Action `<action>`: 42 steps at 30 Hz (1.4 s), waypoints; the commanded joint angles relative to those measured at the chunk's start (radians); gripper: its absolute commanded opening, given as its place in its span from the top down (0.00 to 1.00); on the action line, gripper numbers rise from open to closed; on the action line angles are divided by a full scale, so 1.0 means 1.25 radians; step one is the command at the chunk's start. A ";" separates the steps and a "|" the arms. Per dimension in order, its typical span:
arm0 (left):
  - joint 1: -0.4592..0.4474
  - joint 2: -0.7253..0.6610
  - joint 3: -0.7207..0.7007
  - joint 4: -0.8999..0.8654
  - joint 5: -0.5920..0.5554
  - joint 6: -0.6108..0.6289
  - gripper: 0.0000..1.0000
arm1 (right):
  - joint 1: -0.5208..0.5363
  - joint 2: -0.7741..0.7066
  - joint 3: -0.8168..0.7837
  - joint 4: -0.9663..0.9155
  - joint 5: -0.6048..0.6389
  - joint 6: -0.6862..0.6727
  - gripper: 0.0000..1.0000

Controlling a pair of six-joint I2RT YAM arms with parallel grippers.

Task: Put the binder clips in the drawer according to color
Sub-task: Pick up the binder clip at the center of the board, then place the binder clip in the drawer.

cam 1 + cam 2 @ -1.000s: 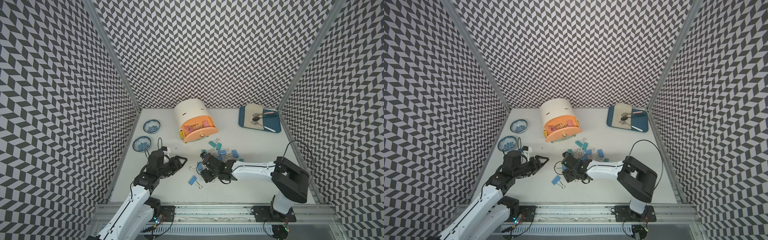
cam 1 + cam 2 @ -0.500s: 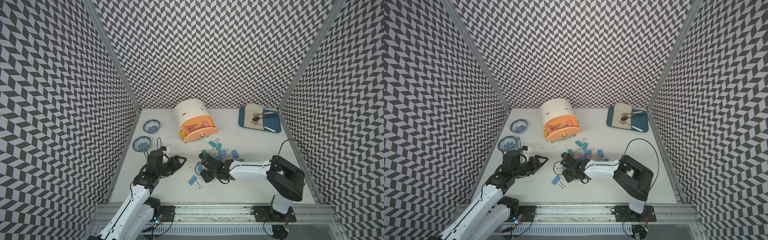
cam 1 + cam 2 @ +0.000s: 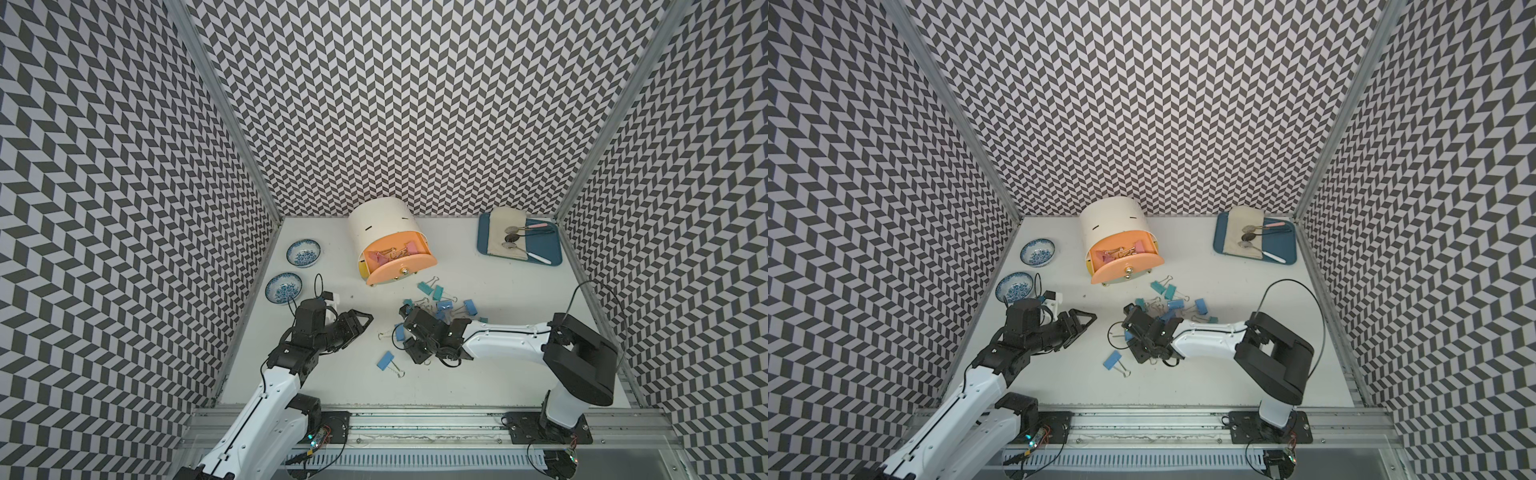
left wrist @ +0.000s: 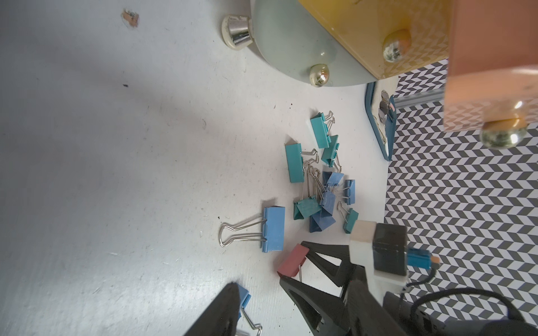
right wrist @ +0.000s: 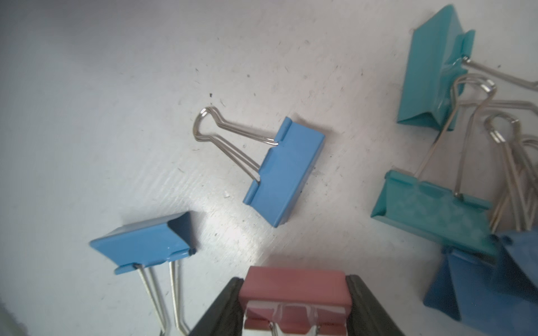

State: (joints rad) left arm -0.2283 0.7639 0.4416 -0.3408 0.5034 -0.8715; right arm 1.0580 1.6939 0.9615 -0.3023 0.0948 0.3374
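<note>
Low over the white table (image 3: 498,291), my right arm (image 3: 507,345) lies stretched flat toward the loose binder clips (image 3: 444,305). Its right gripper (image 5: 294,279) pinches a pink clip (image 5: 294,288) by both sides, as far as the close view lets me judge. My left arm (image 3: 274,390) is bent up nearby, with the left gripper (image 3: 360,326) parted and empty. Behind them stands the drawer cabinet (image 3: 382,224), its salmon drawer (image 3: 401,268) pulled out with several pink clips (image 3: 409,248) inside. From above, the wrist hides the held clip.
</note>
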 commanded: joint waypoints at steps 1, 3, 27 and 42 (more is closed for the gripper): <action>0.006 0.002 0.059 -0.002 0.012 0.013 0.37 | 0.003 -0.084 -0.011 -0.005 0.003 0.010 0.47; 0.006 0.006 0.087 -0.010 0.012 0.012 0.37 | 0.003 -0.121 -0.017 -0.018 0.009 0.016 0.48; 0.038 0.218 0.552 0.000 0.063 0.035 0.36 | -0.332 -0.319 0.255 -0.072 -0.140 0.008 0.52; 0.051 0.352 0.595 0.162 0.156 -0.029 0.36 | -0.447 -0.098 0.451 0.102 -0.378 0.153 0.53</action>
State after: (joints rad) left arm -0.1707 1.1934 1.1473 -0.2134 0.6559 -0.8917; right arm 0.5098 1.5421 1.4918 -0.3023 -0.2813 0.4667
